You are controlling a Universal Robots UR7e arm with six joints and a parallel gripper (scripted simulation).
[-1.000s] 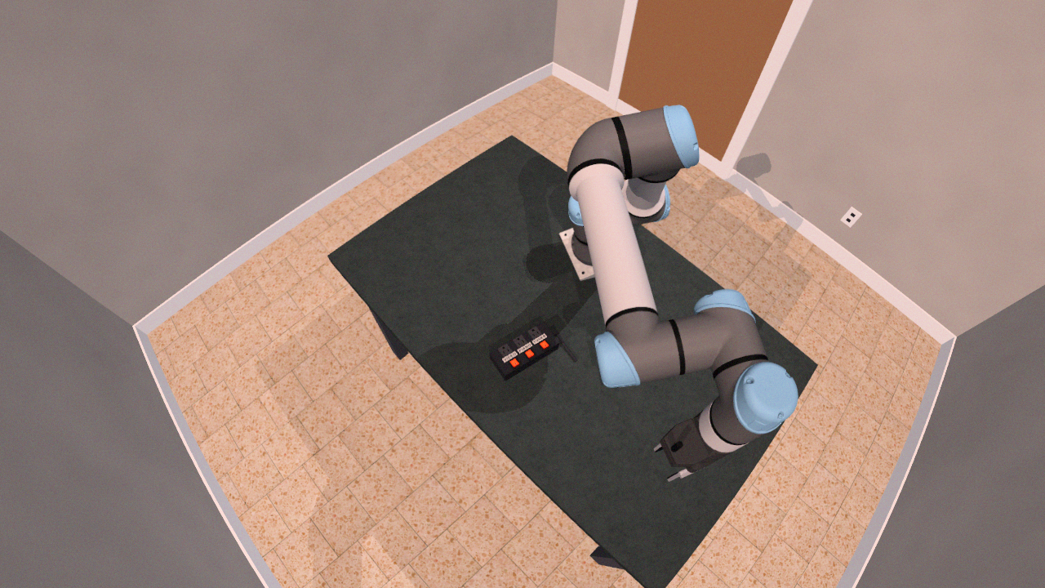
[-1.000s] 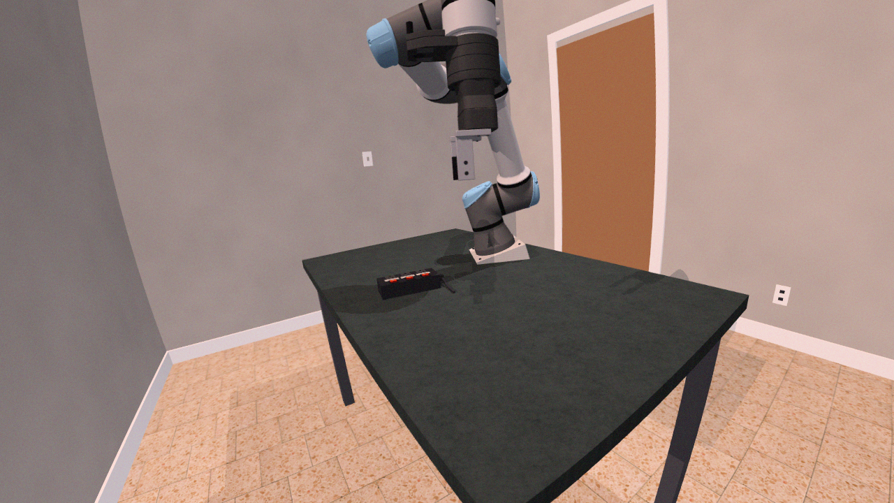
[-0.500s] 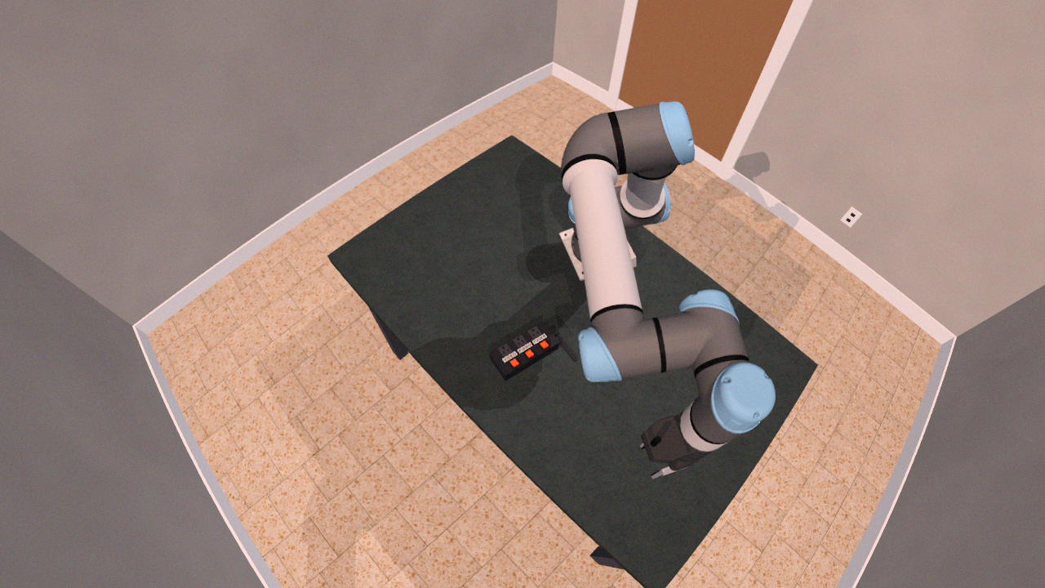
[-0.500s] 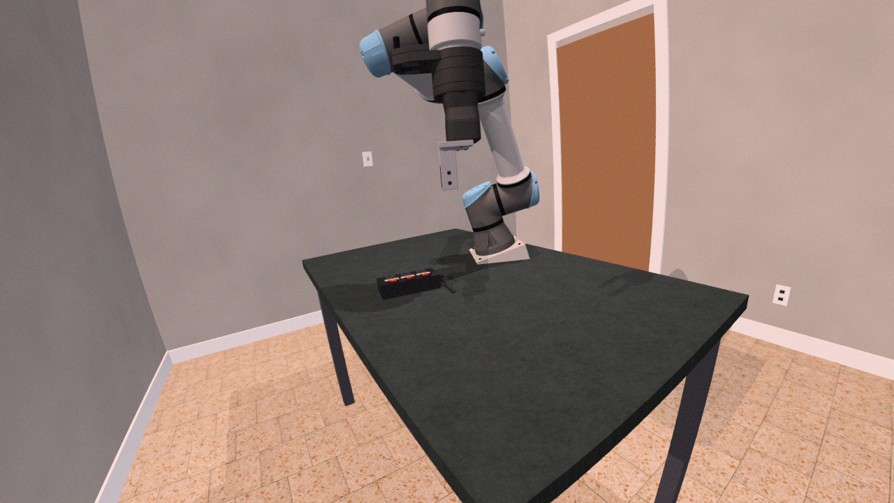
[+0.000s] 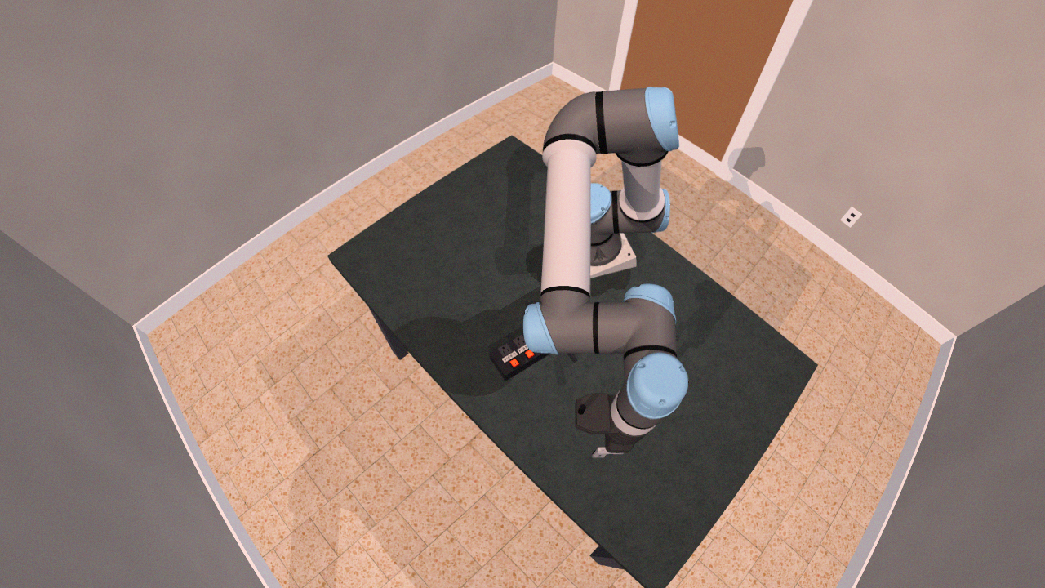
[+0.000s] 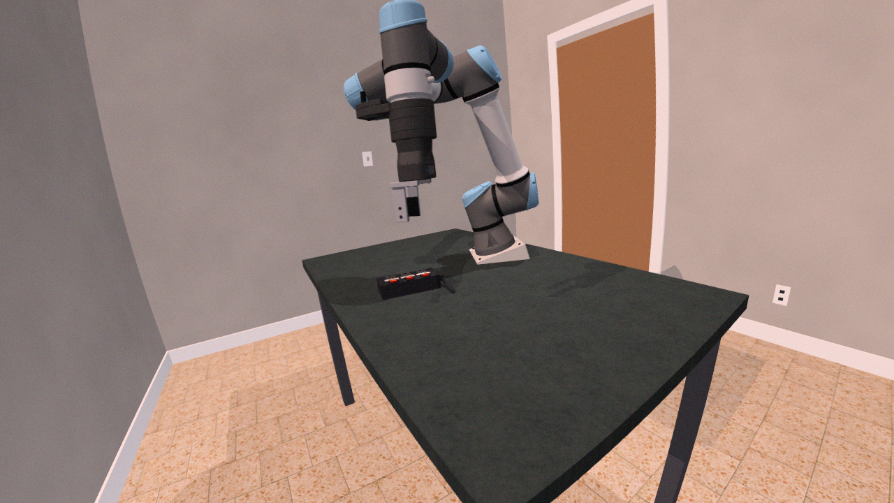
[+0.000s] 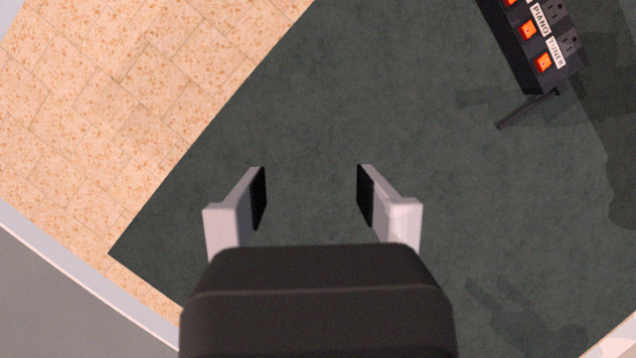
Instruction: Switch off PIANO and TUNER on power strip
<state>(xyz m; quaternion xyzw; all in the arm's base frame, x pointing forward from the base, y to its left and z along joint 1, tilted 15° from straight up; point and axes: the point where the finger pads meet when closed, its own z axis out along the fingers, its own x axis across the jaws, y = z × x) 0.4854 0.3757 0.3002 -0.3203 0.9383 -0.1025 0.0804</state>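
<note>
A black power strip (image 7: 534, 42) lies flat on the dark table, at the top right of the wrist view and partly cut off by the frame. Its PIANO switch (image 7: 527, 30) and TUNER switch (image 7: 543, 63) glow orange, and a third orange switch sits at the frame edge. The strip also shows in the top view (image 5: 515, 357), partly behind the arm's elbow, and in the exterior view (image 6: 409, 283). My gripper (image 7: 311, 184) (image 6: 406, 206) is open and empty, high above the table and off to one side of the strip.
A short black cord stub (image 7: 524, 110) sticks out from the strip's end. The arm's base (image 6: 498, 253) is bolted to the table behind the strip. The table edge and tiled floor (image 7: 99, 99) lie to the left in the wrist view.
</note>
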